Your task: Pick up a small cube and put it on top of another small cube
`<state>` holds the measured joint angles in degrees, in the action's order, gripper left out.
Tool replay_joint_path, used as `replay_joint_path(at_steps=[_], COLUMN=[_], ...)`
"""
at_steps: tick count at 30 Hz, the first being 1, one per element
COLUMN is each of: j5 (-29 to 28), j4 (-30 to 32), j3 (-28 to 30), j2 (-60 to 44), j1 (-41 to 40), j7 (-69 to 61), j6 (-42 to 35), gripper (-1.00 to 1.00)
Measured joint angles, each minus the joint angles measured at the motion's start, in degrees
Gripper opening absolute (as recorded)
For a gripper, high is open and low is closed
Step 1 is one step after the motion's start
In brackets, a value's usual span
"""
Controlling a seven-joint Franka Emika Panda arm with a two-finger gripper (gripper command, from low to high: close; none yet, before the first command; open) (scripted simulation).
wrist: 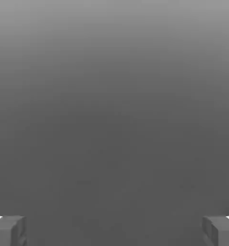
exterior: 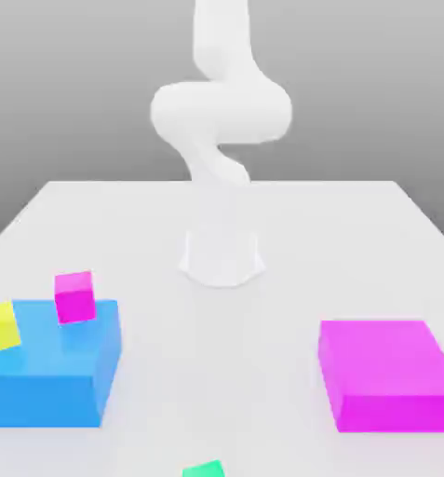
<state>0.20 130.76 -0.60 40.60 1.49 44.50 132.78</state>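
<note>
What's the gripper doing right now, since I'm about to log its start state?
Gripper: open, holding nothing.

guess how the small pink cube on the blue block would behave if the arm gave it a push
The small pink cube looks rigid, with straight edges and flat faces, so it probably won't squash. Its flat sides suggest it would slide rather than roll. It sits on the raised blue block, so a long push could tip it off the edge.
</note>
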Motion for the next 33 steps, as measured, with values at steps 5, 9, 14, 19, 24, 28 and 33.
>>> replay_joint_path(at_steps=[5, 9, 14, 19, 24, 28, 33], j5=[0.37, 0.34, -0.31, -1.95, -4.36, -6.63, -9.55], j4=[-2.10, -3.72, -5.74, -7.78, -9.83, -11.49, -13.62], j3=[-1.60, -3.15, -5.51, -7.67, -8.84, -9.73, -10.17], j2=[-10.72, -19.01, -29.38, -39.82, -50.33, -58.79, -69.37], j1=[2.77, 4.74, 6.92, 10.05, 12.98, 15.43, 18.89], j7=[-2.69, -4.56, -6.44, -7.64, -8.37, -8.72, -8.95], j6=[2.04, 3.63, 5.63, 7.59, 9.49, 10.97, 13.16], gripper=[0.00, 0.00, 0.00, 0.00, 0.00, 0.00, 0.00])
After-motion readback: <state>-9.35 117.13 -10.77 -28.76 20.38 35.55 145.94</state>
